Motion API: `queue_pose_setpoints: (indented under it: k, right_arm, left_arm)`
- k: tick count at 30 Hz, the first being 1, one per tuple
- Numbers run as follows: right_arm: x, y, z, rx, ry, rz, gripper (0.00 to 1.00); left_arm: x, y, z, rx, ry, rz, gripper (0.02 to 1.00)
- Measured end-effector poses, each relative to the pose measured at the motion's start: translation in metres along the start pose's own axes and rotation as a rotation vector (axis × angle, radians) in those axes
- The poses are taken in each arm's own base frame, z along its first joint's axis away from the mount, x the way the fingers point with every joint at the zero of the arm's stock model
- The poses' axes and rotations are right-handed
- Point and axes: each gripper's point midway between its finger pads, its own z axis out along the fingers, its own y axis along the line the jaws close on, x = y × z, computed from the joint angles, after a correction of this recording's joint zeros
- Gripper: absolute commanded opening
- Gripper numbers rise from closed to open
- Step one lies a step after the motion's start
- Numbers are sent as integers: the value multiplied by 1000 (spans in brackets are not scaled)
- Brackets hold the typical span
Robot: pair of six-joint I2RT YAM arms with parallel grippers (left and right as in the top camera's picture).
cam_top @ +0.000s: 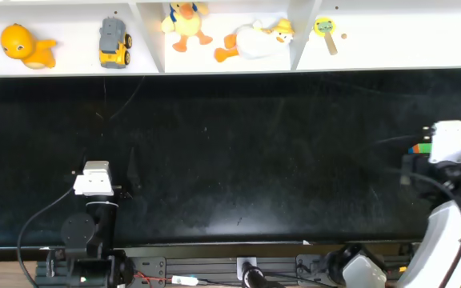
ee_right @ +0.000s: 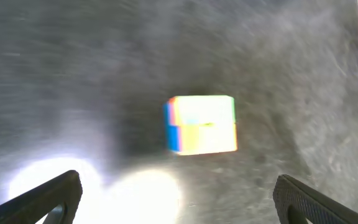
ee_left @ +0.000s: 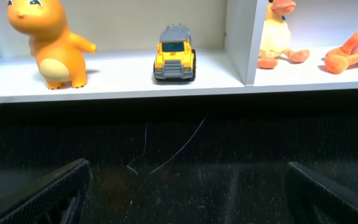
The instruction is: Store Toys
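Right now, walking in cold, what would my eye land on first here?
The white shelf along the table's far edge, lined with bright toys: an orange toy dinosaur, a yellow toy truck, a yellow plush duck and a white plush duck. Then the multicoloured cube, alone on the black table beneath the open right gripper.

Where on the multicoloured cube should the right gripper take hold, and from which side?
Across two opposite flat side faces of the cube, coming straight down from above. It sits flat on the black table with free space all around, and the open right gripper is above it.
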Motion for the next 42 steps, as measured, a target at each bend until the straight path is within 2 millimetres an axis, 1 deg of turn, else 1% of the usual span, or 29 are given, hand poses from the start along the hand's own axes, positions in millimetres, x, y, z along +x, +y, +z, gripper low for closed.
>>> queue_pose_setpoints:
  k: [3,5,7,10,15,21,27,33,37,39,42]
  right_arm:
    - [2,-21,13,25,-14,15,996]
    - [5,-28,20,27,-11,25,996]
    - [12,-32,28,16,7,36,998]
    - [22,-31,39,-14,34,52,996]
    - [30,-30,53,-9,21,56,998]
    - [45,-20,69,2,4,54,998]
    - [38,-12,78,-35,-56,55,996]
    - [29,-18,88,-34,-107,88,993]
    - [28,-17,93,-42,-112,102,998]
    - [29,-14,94,-54,-107,107,941]
    - [29,-10,97,-67,-102,105,776]
  left_arm:
    - [0,0,0,0,0,0,998]
    - [0,0,0,0,0,0,998]
    - [0,0,0,0,0,0,998]
    - [0,0,0,0,0,0,998]
    - [0,0,0,0,0,0,998]
    - [0,0,0,0,0,0,998]
    - [0,0,0,0,0,0,998]
    - [0,0,0,0,0,0,998]
    - [0,0,0,0,0,0,998]
    - [0,0,0,0,0,0,998]
    - [0,0,0,0,0,0,998]
